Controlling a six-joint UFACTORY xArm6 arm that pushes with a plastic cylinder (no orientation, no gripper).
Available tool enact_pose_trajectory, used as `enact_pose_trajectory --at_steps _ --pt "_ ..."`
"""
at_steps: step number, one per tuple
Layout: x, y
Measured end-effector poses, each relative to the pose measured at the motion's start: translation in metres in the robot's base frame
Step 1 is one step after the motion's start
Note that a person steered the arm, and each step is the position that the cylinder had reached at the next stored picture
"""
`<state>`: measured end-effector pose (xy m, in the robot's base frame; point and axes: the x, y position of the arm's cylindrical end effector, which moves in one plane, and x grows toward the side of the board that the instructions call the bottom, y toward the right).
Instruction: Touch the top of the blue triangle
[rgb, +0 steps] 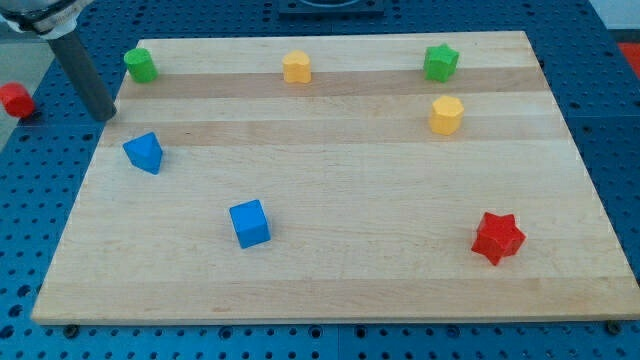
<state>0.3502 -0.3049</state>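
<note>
The blue triangle (144, 152) lies near the left edge of the wooden board (330, 270). My tip (105, 116) is at the board's left edge, a short way above and to the left of the blue triangle, not touching it. The dark rod rises from there to the view's top left corner. A blue cube (250, 223) lies lower, toward the view's bottom and right of the triangle.
A green block (141, 64) sits at the top left, close to the rod. A yellow block (297, 67) is at top middle, a green star (440, 62) and a yellow hexagon (446, 115) at top right, a red star (497, 237) at bottom right. A red block (15, 99) lies off the board at left.
</note>
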Motion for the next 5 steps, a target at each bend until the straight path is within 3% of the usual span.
enact_pose_trajectory --at_steps 1,2,5 --pt "0.009 0.001" --pt "0.052 0.025" --pt "0.043 0.039"
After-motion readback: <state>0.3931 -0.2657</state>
